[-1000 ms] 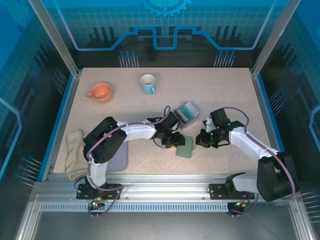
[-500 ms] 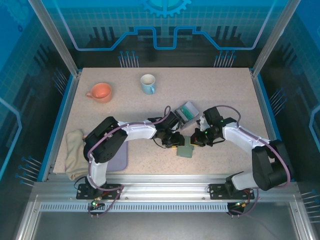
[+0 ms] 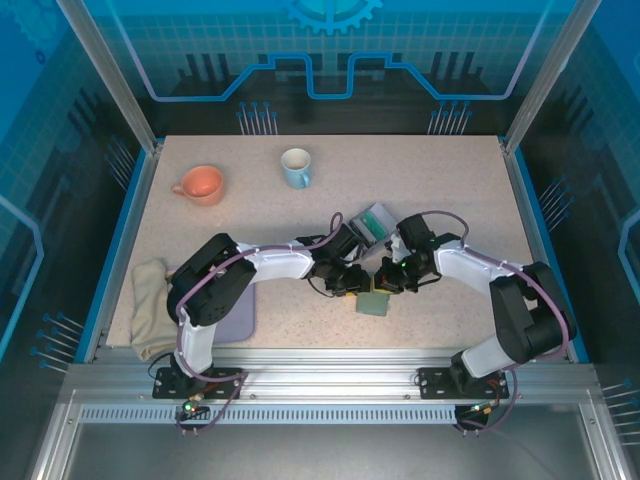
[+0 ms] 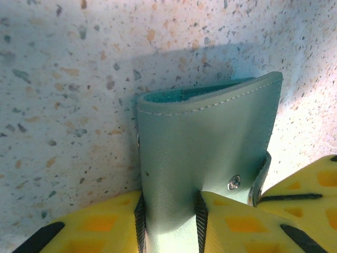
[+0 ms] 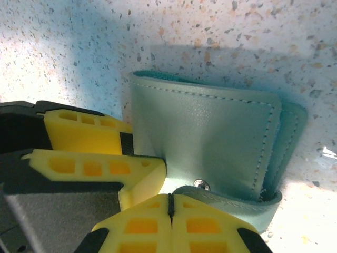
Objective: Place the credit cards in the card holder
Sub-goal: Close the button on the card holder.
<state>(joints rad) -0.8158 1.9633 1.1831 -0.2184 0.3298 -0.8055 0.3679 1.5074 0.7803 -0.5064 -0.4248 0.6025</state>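
Blue-lit glass panels wall in a speckled beige table [image 3: 450, 190]. The back panel carries a printed gear emblem [image 3: 330, 10] above circuit-style lines, and any lettering there is too small for me to read.

The card holder [image 3: 373, 303], sage grey-green, lies toward the table's near edge, about midway along it, and both arms meet over it. Seen from the left wrist, the left gripper [image 4: 169, 211] has it clamped, with the 2 yellow fingers [image 4: 100, 224] pressing the folded leather from either side. The far end of the fold gapes a little, and a strip of teal-green [image 4: 184, 96] shows inside; I cannot tell whether it is card or lining. A small round snap [image 4: 234, 182] sits on the tab beside the right-hand finger.

Seen from the right wrist, the right gripper [image 5: 169, 203] is closed tight. Its fingertips are pressed together, right against the tab that carries the snap.

Just beyond the card holder, toward the table's middle, lies a small clear-grey box [image 3: 372, 225] with something teal-green in it. 2 mugs stand toward the far edge: an orange mug [image 3: 200, 184] nearer the far-left corner and a pale blue mug [image 3: 296, 167] to its right. A beige cloth [image 3: 150, 300] and a lavender mat [image 3: 238, 318] lie by the near-left corner.
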